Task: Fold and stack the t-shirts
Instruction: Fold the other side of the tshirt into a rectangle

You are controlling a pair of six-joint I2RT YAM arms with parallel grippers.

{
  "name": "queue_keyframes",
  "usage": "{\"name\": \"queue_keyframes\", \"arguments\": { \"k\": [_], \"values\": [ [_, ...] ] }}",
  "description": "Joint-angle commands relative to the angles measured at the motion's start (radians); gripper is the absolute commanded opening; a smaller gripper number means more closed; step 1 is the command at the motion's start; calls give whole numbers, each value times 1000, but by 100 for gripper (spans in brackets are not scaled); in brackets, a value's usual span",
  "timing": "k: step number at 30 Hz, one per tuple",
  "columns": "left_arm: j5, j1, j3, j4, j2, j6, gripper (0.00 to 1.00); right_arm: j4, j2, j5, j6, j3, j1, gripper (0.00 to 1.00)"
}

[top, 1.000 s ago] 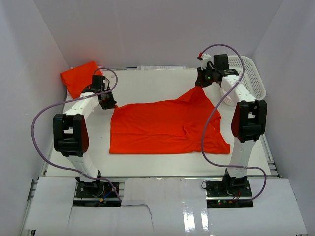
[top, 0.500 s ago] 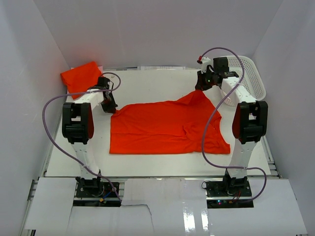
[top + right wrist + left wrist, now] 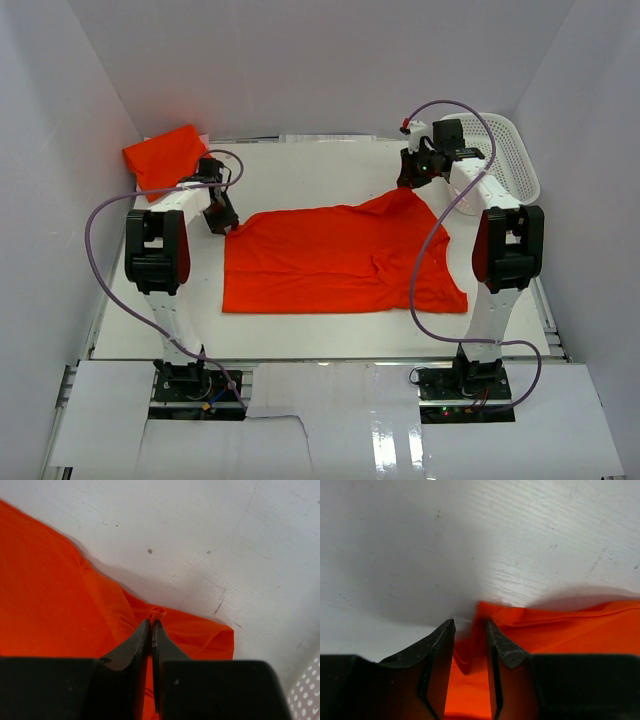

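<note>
- At the far-left corner of the spread shirt, the left gripper sat low over the table. Its jaws stood a narrow gap apart, with a ridge of orange cloth between them but not clamped.
- That corner lay flat on the table, so the cloth seemed to rest there by its own weight rather than by any hold.
- At the far-right corner of the same shirt, the right gripper was pinched tight on a small nub of fabric at the very tip of its jaws. The cloth rose to a peak toward that grip while the rest lay flat, probably so the far edge could be pulled taut and squared.
- The spread shirt itself lay flat, the near hem running straight and a few creases near its right side; it already looked folded in half lengthwise.
- Well beyond the spread shirt's far-left corner, a folded shirt lay as a bundle, likely the start of the stack.
- Beyond the spread shirt's far-right corner stood a white basket. Its contents could not be made out.
</note>
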Motion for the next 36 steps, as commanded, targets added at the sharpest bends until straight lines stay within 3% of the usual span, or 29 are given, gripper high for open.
{"name": "queue_keyframes", "arguments": {
  "k": [1, 12, 18, 25, 36],
  "values": [
    [-28, 11, -3, -55, -56, 16, 43, -1, -41, -2, -10, 1, -4, 8],
    [-13, 35, 76, -35, -61, 59, 42, -18, -28, -10, -5, 23, -4, 8],
    [156, 52, 79, 57, -77, 36, 44, -31, -21, -8, -8, 33, -4, 8],
    [410, 172, 105, 40, -18, 1, 49, -44, -21, -8, -13, 52, -4, 8],
    [499, 207, 135, 2, 79, 18, 49, -51, -15, -13, -11, 57, -4, 8]
  ]
}}
